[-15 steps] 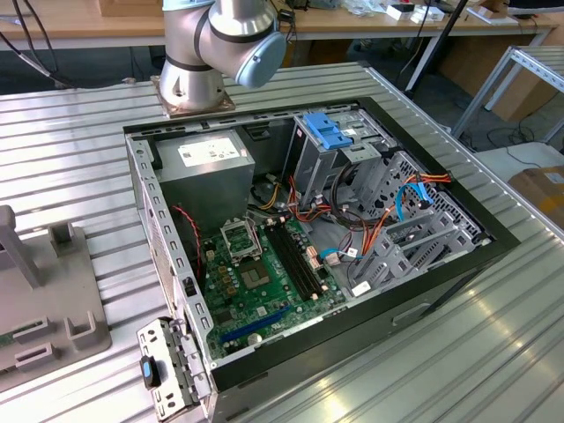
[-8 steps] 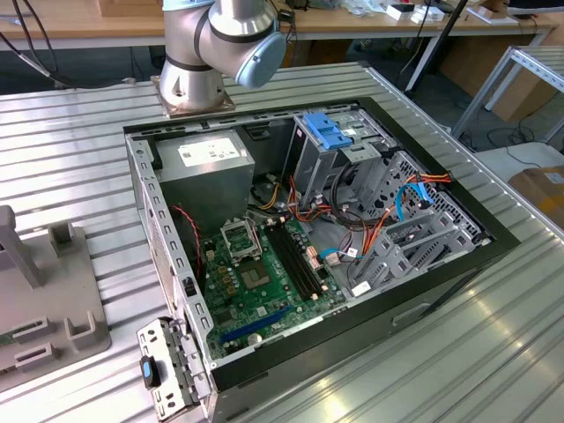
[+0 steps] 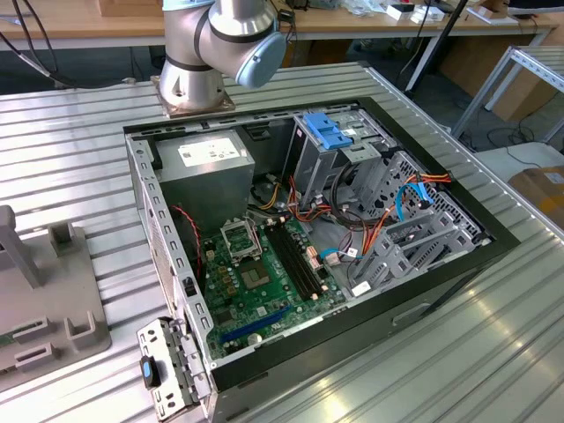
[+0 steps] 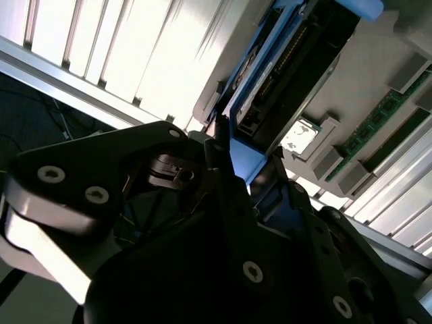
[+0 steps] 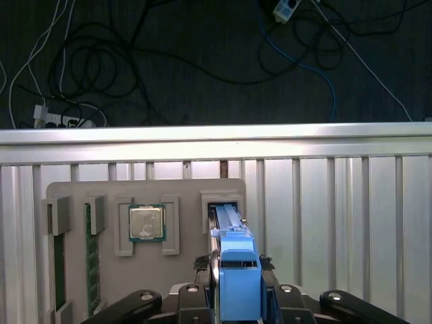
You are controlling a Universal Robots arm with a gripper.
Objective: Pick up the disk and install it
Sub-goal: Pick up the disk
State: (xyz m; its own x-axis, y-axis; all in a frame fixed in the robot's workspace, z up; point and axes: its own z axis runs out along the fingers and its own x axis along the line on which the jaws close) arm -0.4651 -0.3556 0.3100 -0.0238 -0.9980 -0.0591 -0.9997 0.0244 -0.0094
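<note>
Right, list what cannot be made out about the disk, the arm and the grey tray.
First wrist view: the disk is seen edge-on, so its flat faces are hidden; the gripper covers its near end.
Second wrist view: the dark gripper body covers part of the disk.
Exterior view: the arm is cut off by the top edge, the grey tray by the left edge.

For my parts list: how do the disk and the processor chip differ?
The disk stands on edge in its slot; the processor chip lies flat in its recess. The disk has bright blue rails; the chip shows a bare silver lid. Both sit in the grey tray.
</note>
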